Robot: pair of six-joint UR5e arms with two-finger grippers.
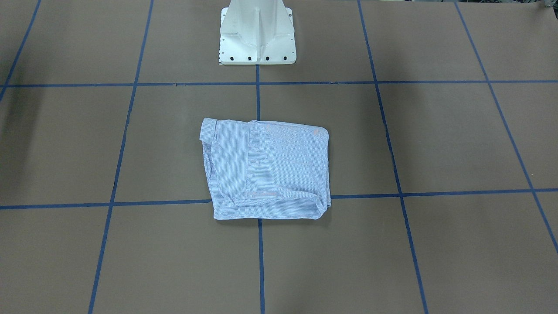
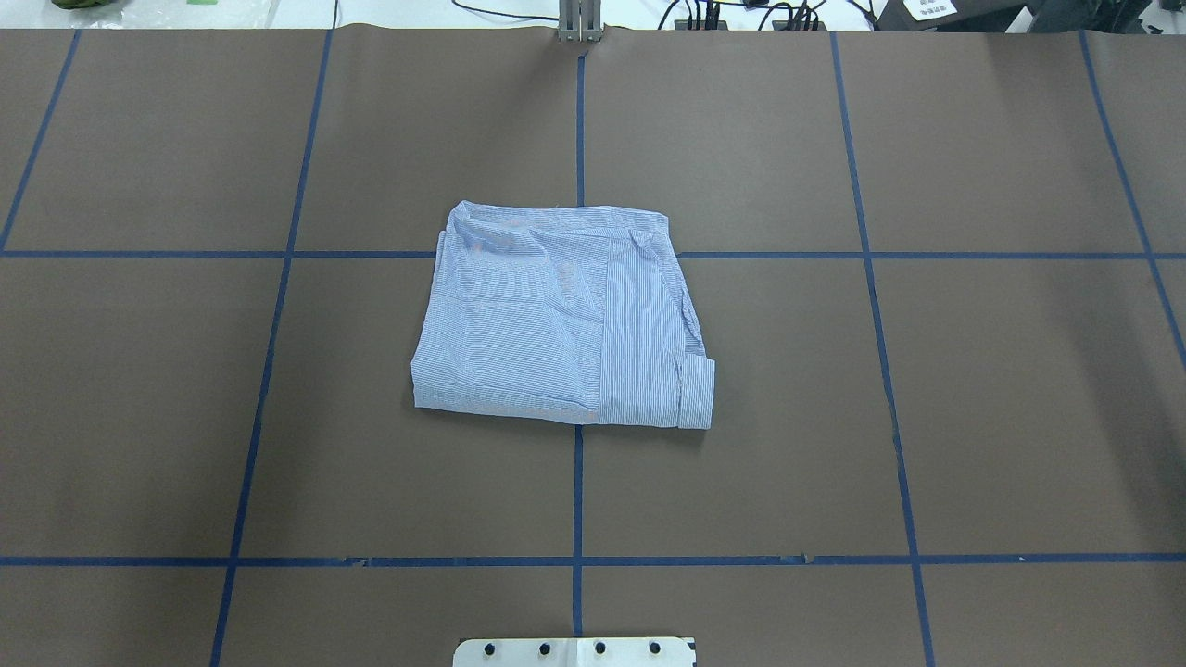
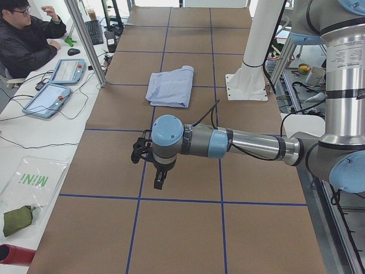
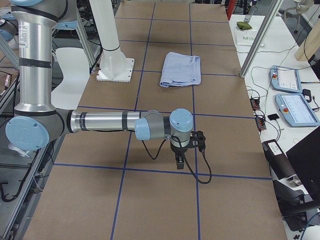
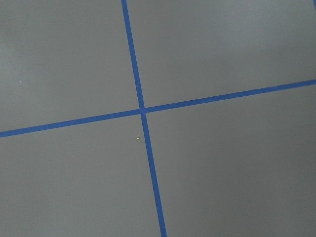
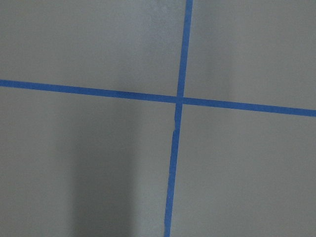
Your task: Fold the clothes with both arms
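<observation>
Looking all but finished: the shirt (image 2: 547, 324) lies as a compact folded rectangle, centre of the overhead frame. The left gripper (image 3: 159, 181) and right gripper (image 4: 179, 161) hang well apart from it; I can't tell how their jaws stand.

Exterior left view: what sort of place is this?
Probably a robotics lab: a table gridded with blue tape, the left arm over it, and a side bench with teach pendants and a seated person.
</observation>
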